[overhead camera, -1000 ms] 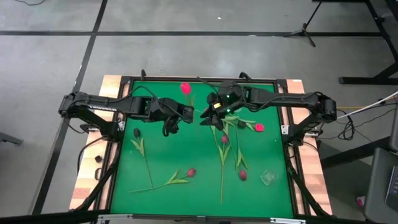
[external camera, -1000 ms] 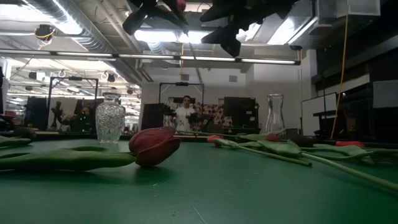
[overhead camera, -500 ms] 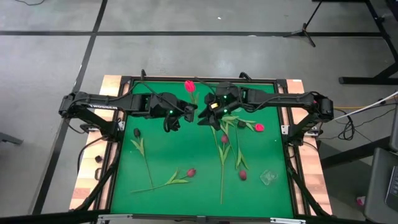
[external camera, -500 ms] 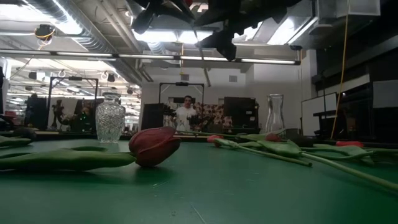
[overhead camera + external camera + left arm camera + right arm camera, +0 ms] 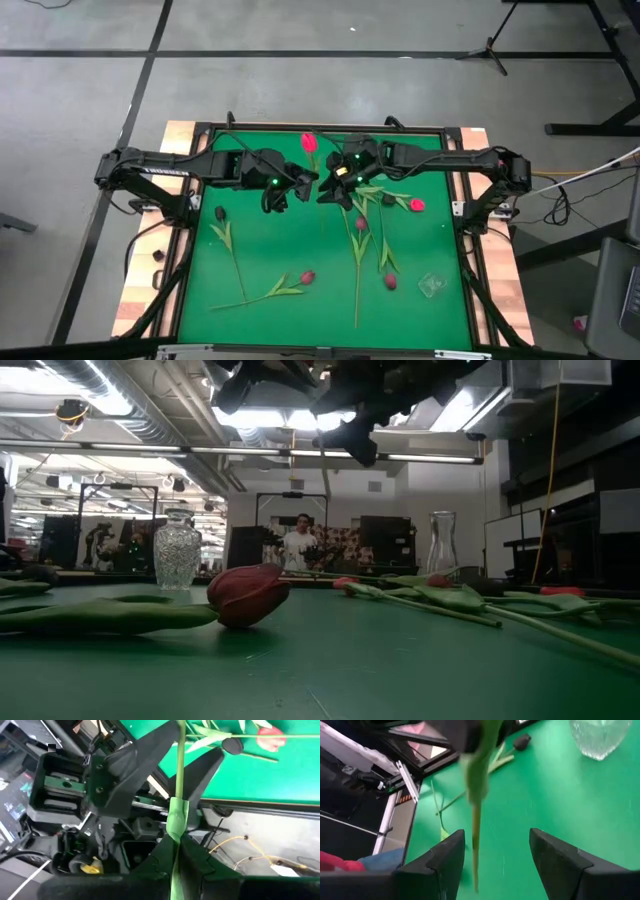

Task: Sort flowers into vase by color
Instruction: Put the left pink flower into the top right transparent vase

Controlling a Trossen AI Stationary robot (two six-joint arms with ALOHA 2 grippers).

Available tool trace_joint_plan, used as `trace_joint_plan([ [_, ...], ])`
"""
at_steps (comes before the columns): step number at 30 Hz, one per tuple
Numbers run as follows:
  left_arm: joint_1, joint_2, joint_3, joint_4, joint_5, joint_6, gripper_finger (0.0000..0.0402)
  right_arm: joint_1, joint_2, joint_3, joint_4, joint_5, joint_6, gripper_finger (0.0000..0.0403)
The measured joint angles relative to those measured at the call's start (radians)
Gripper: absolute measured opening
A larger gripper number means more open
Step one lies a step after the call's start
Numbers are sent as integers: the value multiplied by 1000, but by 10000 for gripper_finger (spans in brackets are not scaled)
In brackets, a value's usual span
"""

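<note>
Handover step: left claw pinches thin green stem of bright pink artificial tulip, raised above green bench. Right claw, spread, straddles stem; next: close.

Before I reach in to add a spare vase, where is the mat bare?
Bare: the middle strip between the maroon tulip and the raised arms, and the near left corner of the mat. Crowded: the right half, where stems pile beside the pink tulip and small vase.
</note>
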Motion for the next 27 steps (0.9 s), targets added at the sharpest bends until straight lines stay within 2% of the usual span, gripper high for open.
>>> trace_joint_plan([
  [10, 0, 0, 0, -6, 2, 1, 12, 0, 17, -1, -13, -1, -25, 220],
  [13, 0, 0, 0, -8, 9, -2, 12, 0, 17, -1, -15, -1, -27, 207],
  [17, 0, 0, 0, -11, 10, -3, 12, 0, 17, -1, -24, -1, -30, 148],
  [23, 0, 0, 0, -14, 7, -5, 12, 0, 17, -1, -21, -6, -55, 19],
  [27, 0, 0, 0, -14, 7, -35, 12, 1, 16, -1, -15, -6, -56, 18],
])
